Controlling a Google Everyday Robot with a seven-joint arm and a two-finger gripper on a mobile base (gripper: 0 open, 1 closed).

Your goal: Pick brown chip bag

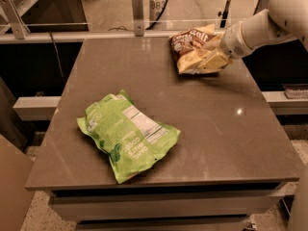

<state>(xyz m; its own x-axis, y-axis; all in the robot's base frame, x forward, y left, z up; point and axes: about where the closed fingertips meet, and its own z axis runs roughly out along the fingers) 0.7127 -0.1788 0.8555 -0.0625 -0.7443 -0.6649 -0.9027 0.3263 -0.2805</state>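
The brown chip bag (188, 45), dark brown and cream-yellow with white lettering, lies at the far right of the grey table (211, 124). My gripper (213, 59) comes in from the right on the white arm (269, 25). It rests low on the bag's right, cream-yellow part and touches it. The gripper covers the bag's right edge.
A bright green chip bag (126, 134) with a white nutrition label lies at the table's front left. A metal rail (96, 35) with upright posts runs behind the table. A lower shelf (293, 91) sits to the right.
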